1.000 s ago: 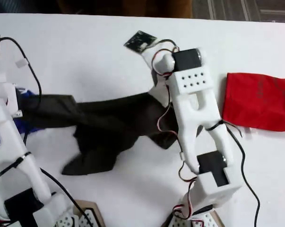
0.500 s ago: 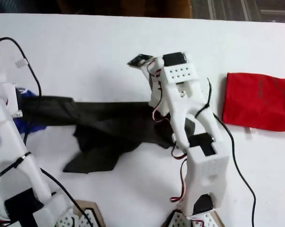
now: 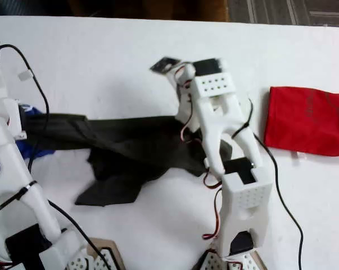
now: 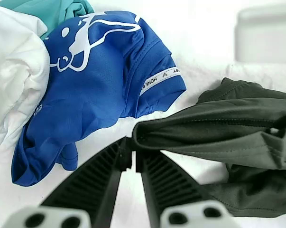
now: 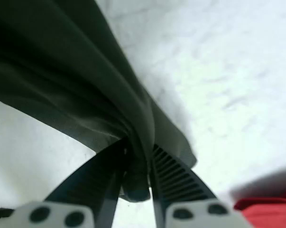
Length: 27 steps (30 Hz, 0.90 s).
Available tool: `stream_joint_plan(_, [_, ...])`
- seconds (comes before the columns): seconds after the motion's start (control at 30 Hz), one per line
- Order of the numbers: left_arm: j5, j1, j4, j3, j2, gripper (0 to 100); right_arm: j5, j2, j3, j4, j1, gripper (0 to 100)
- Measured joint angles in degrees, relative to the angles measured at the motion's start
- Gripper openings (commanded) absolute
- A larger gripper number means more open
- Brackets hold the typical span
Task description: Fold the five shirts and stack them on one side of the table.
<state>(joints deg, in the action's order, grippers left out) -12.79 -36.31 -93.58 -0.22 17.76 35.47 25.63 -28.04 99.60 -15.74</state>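
Two sets of jaws hold one dark olive shirt between them. The left jaws are closed on a hemmed corner of the shirt, close to the left edge of the bench. The right jaws are clamped on a bunched fold of the same shirt near the middle of the bench, with cloth draped over both sides of them.

The shirt runs as a long band from one grip to the other. A loose flap of it spreads on the bench towards the near edge.

Just beside the left jaws lies a crumpled blue shirt with a white print. It rests against a white shirt, and a teal shirt lies behind both.

A red shirt lies folded flat by the right edge of the bench, apart from the dark shirt. The white right arm stands between the two.
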Motion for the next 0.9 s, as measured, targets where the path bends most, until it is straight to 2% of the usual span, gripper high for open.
stream_joint_plan(0.23, [0.0, 0.0, 0.0, 0.0, 0.0, 2, 0.0, 0.3, -6.7, 0.4, 4.6, 2.4])
stream_joint_plan(0.47, [0.0, 0.1, 0.0, 0.0, 0.0, 2, 0.0, 0.4, -4.0, 0.4, 3.0, 17.1])
stream_joint_plan(0.9, [0.0, 0.1, 0.0, 0.0, 0.0, 2, 0.0, 3.3, -3.5, 0.2, 0.7, 17.0])
